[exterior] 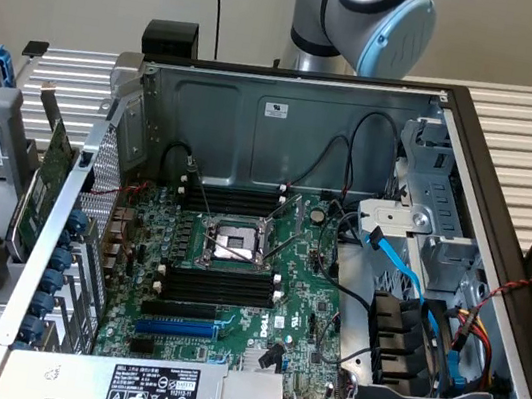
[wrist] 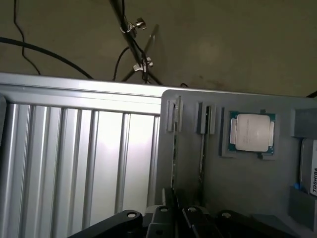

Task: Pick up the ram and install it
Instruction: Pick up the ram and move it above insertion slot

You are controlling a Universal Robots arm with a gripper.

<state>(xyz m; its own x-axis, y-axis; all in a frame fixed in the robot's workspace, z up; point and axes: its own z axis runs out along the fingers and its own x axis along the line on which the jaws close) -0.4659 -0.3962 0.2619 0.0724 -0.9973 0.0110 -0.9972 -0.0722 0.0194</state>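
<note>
Gripper (wrist: 177, 212) hangs low over a grey tray (wrist: 247, 198); its two black fingers (wrist: 163, 218) are drawn in nearly shut, pinching the edge of the ram (wrist: 173, 148) between them. That ram stands on edge in one of the tray's two narrow slots, the one nearer the tray's border with the ribbed aluminium table (wrist: 74, 163); a second ram stick (wrist: 202, 153) stands on edge in the neighbouring slot, just beside and parallel. Further along the tray one processor chip (wrist: 251, 132) lies flat in a square recess; past it, at the tray's far side, sits one hard drive (wrist: 310, 171) with a white label. Beyond the tray a dark rod carries two metal clamps (wrist: 134, 25), and black cables (wrist: 49, 52) trail across the floor.

From the exterior view, the arm (exterior: 366, 13) rises behind one open computer case (exterior: 290, 112); the green motherboard (exterior: 300, 306) lies inside with one bare processor socket (exterior: 233, 245) at its middle; two banks of empty black memory slots flank it, one bank (exterior: 230, 201) toward the rear wall, the other bank (exterior: 217, 286) toward the front. One blue expansion slot (exterior: 175, 328) sits below them; a blue cable (exterior: 392, 265) curves on the exterior view's right.
</note>
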